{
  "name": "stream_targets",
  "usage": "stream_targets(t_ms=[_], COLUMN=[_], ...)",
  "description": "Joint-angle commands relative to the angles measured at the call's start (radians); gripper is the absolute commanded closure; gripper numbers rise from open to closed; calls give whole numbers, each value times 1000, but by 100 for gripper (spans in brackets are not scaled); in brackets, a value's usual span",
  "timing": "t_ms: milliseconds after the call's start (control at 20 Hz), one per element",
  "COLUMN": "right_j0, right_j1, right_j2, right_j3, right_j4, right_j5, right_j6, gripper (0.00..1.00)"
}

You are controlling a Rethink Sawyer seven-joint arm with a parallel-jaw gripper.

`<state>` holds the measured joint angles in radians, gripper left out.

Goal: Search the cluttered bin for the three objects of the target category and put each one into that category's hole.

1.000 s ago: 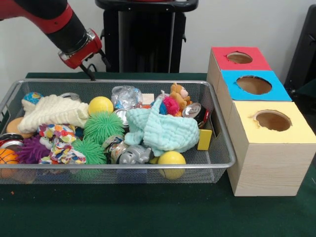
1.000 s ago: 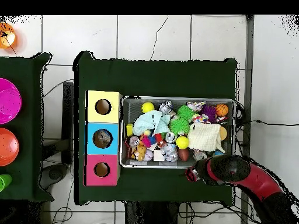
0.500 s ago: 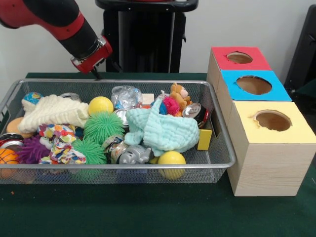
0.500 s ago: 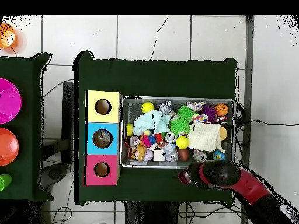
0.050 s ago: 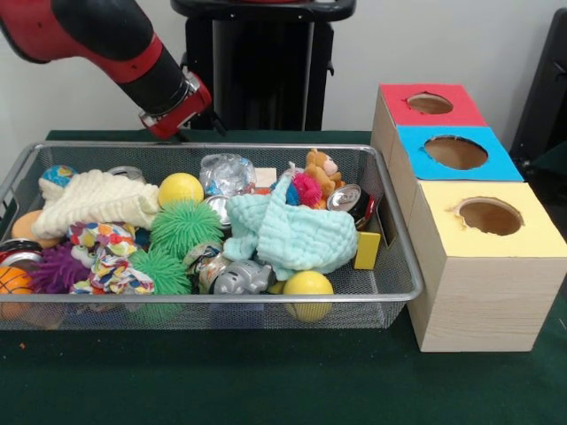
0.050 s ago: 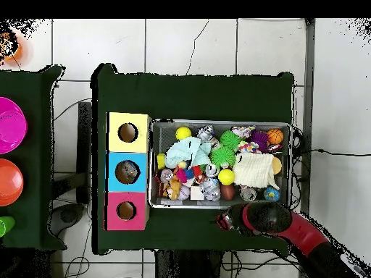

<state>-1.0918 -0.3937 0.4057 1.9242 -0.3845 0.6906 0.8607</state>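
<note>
One wire bin (image 5: 390,266), three boxes with holes: red (image 5: 430,104), blue (image 5: 455,152), yellow (image 5: 488,216).

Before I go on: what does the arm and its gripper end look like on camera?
The arm is a thick round tube, red with a black sleeve section. At the wrist sits a red collar with a silvery ring, and the small dark gripper sticks out beyond it.

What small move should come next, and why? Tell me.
Probably swing the tool forward over the wire bin and lower it toward the clutter. It hangs behind the bin's far rim, carrying nothing visible, and every toy, such as the yellow ball, lies inside the bin.
</note>
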Motion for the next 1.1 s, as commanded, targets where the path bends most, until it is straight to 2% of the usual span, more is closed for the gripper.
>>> stream_targets(t_ms=[50, 450, 850, 1100], right_j0=[50, 109, 158, 177], right_j1=[-45, -208, -257, -254], right_j2=[-10, -25, -36, -43], right_j3=[-39, 22, -8, -50], right_j4=[54, 109, 152, 165], right_j5=[45, 134, 194, 233], right_j6=[167, 197, 190, 174], gripper=[0, 0, 0, 0])
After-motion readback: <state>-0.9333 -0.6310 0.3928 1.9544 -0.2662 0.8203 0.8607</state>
